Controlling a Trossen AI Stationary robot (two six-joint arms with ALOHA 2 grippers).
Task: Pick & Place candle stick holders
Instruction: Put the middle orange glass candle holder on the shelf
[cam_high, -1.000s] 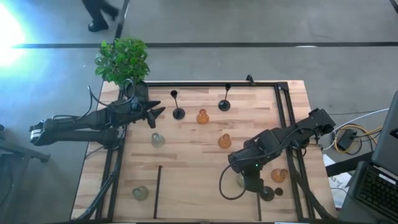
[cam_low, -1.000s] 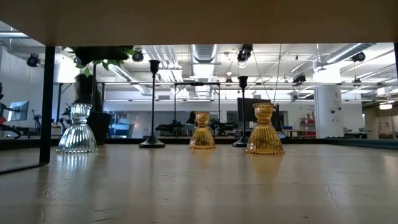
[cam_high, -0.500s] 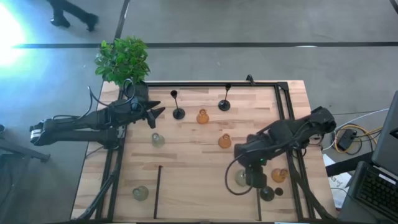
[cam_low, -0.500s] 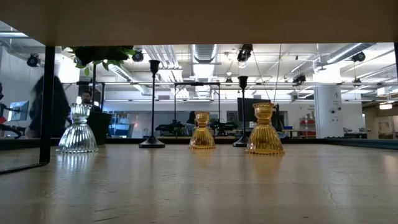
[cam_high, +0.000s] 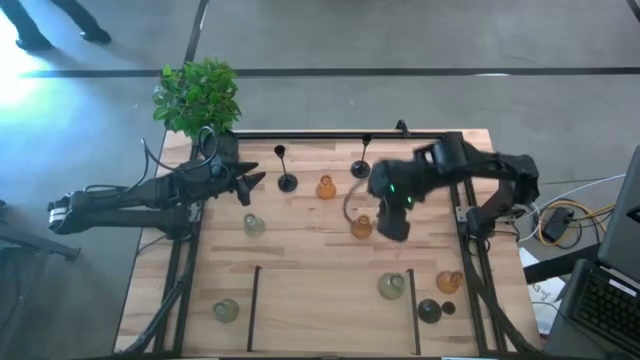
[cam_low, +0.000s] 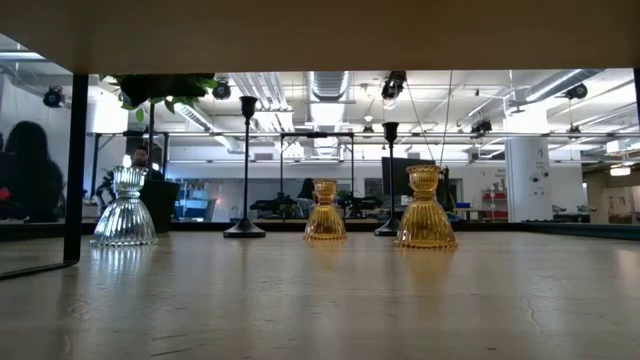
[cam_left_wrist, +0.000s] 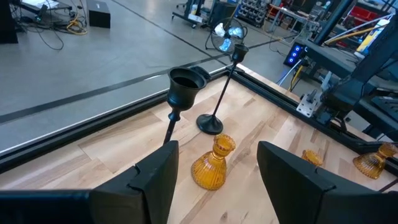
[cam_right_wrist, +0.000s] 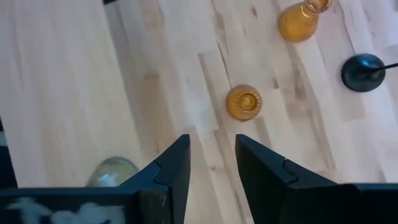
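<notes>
Candle stick holders stand on the wooden table (cam_high: 300, 260): two black thin-stemmed ones (cam_high: 287, 180) (cam_high: 361, 168), amber glass ones (cam_high: 325, 187) (cam_high: 360, 227) (cam_high: 449, 282), pale clear ones (cam_high: 254, 225) (cam_high: 226, 310) (cam_high: 390, 286) and a dark round one (cam_high: 429, 311). My left gripper (cam_high: 250, 186) hovers open at the far left, its fingers (cam_left_wrist: 155, 177) level and aimed at the black and amber holders (cam_left_wrist: 211, 165). My right gripper (cam_high: 392, 226) hangs open above the table's middle right, pointing down next to an amber holder (cam_right_wrist: 243, 102), with nothing between its fingers (cam_right_wrist: 174, 163).
A potted leafy plant (cam_high: 197, 95) stands at the far left corner. Black frame rails (cam_high: 340, 135) run along the far edge and both sides, with short black bars (cam_high: 254, 305) near the front. A person walks on the floor beyond the table (cam_high: 50, 25).
My right gripper has risen from the near right corner, beside the pale holder there, and swung toward the far edge, ending over the middle right beside an amber holder. The pale holder stays standing where it was. The person beyond the table has walked left.
</notes>
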